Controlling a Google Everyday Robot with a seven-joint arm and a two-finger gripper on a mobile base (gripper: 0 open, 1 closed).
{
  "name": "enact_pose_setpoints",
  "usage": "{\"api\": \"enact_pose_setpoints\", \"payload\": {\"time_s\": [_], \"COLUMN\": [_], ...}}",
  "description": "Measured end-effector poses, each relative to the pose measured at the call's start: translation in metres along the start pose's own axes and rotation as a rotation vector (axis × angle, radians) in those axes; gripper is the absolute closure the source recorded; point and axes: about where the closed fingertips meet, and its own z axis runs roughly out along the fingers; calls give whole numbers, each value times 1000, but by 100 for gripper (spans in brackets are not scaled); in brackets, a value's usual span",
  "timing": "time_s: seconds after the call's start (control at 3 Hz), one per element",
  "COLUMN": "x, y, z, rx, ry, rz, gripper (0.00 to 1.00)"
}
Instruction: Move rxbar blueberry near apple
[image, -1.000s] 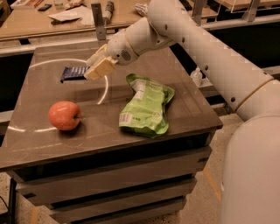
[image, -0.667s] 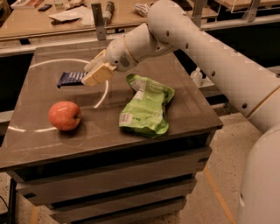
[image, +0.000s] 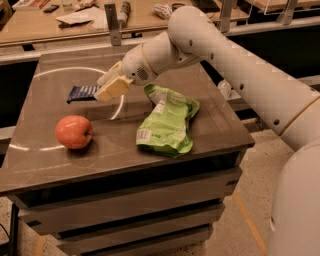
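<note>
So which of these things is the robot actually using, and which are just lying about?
Part of the job:
- bar, gripped at one end by the hand over the table's back left
- apple, front left of the table

Just lying about:
- green bag, right of the apple
- papers on the back bench

The snack bar was dark navy with faint white print. The cream-coloured gripper, above the table's back left part, was clamped on the bar's right end. The apple was red-orange. The bag was light green with white patches. The table was dark grey-brown, marked with 1 thin white curved line. The arm was off-white.
</note>
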Motion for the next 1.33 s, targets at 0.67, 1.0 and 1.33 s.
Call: {"api": "enact_pose_setpoints", "payload": {"time_s": [0.67, 1.0, 1.33], "x": [18, 19, 24], "y": [-1, -1, 6], "z": [9, 10, 15], "rx": [-30, -34, -66], "ry": [-19, -21, 2], "rz": [38, 40, 47], "gripper": [100, 100, 100]}}
